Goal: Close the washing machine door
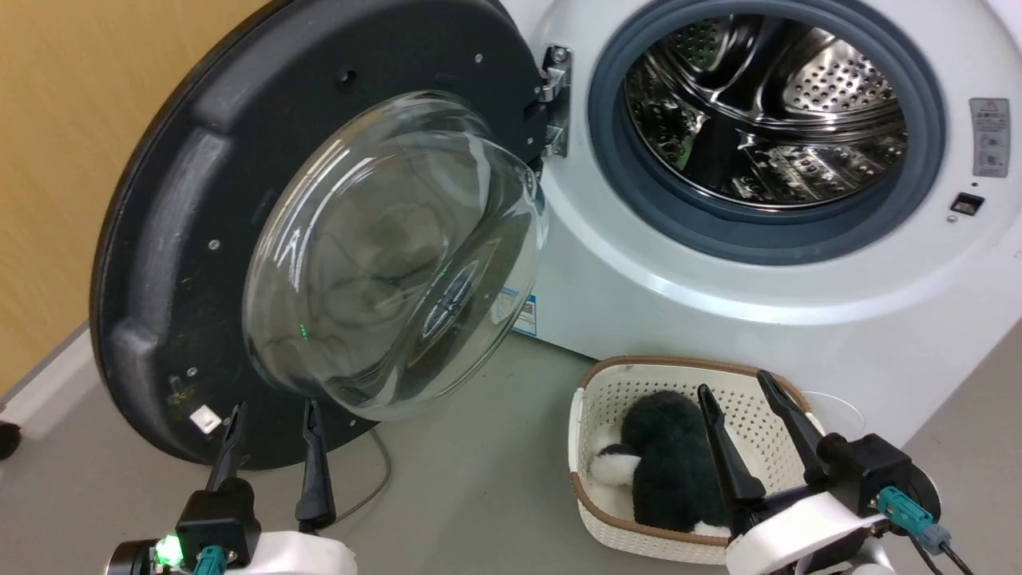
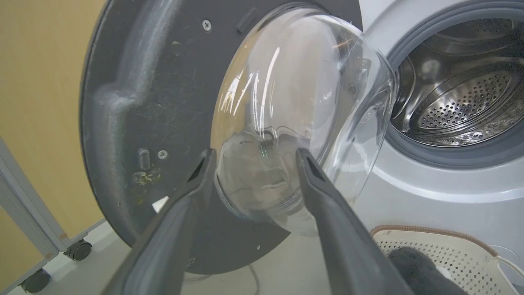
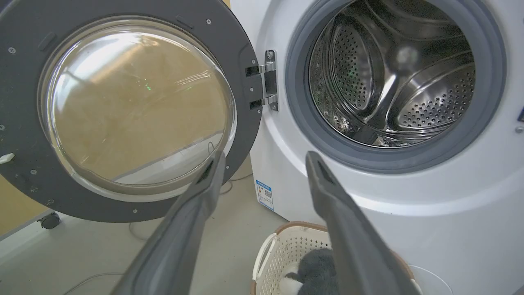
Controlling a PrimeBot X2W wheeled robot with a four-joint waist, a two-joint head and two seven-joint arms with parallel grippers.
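The washing machine door (image 1: 184,239) stands open, its lower rim just ahead of my left pincer (image 1: 273,407). Fingers spread, holding nothing.

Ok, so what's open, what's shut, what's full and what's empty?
Door: wide open, swung away from the opening.
Drum: looks empty.
Basket: upright, with a dark fluffy thing inside.
Left gripper: open, holding nothing.
Right gripper: open, holding nothing.
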